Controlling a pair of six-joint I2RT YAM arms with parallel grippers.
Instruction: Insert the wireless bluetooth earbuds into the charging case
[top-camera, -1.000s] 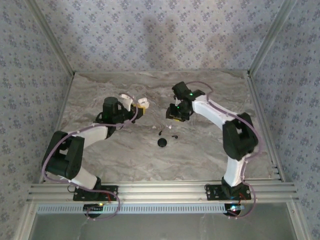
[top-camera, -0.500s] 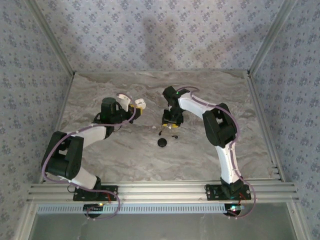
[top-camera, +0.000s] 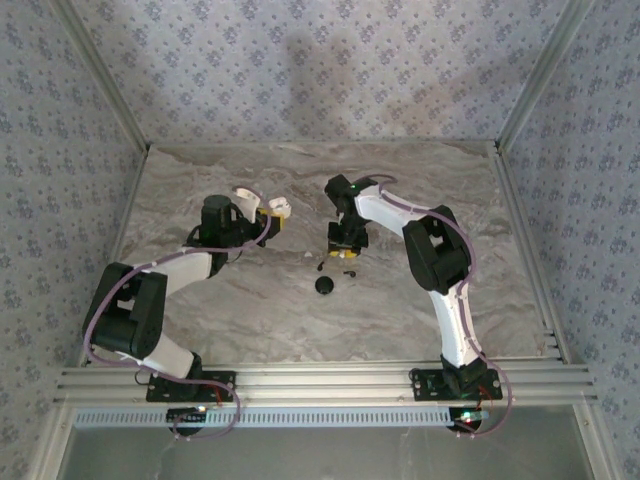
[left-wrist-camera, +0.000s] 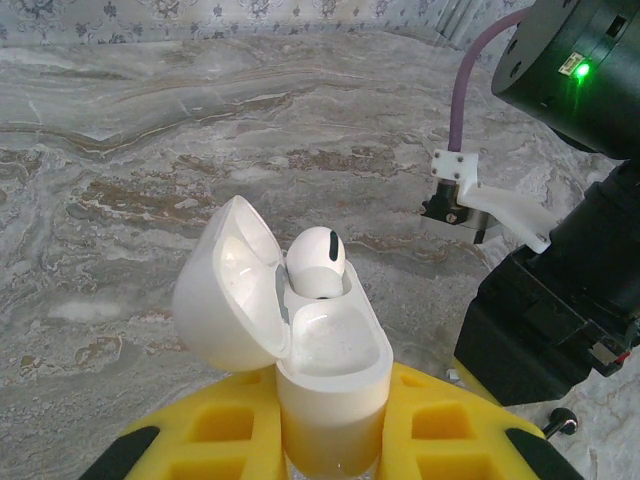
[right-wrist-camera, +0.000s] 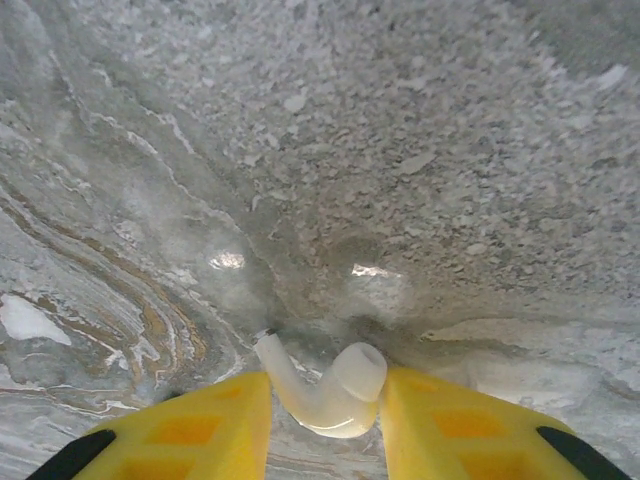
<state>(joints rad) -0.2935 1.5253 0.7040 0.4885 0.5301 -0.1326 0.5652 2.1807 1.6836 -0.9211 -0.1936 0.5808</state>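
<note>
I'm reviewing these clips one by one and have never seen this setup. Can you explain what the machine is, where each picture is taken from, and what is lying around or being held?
These are two robot arms bolted at the near edge of a marble table. The wide picture looks down from above and behind them. The other two come from a camera on each wrist, looking past yellow fingers. The left hand grips an open white charging case with one white earbud already seated. The right hand, down at the tabletop, appears closed on a second white earbud. A round black object and some tiny dark bits lie nearby, too small to identify.
</note>
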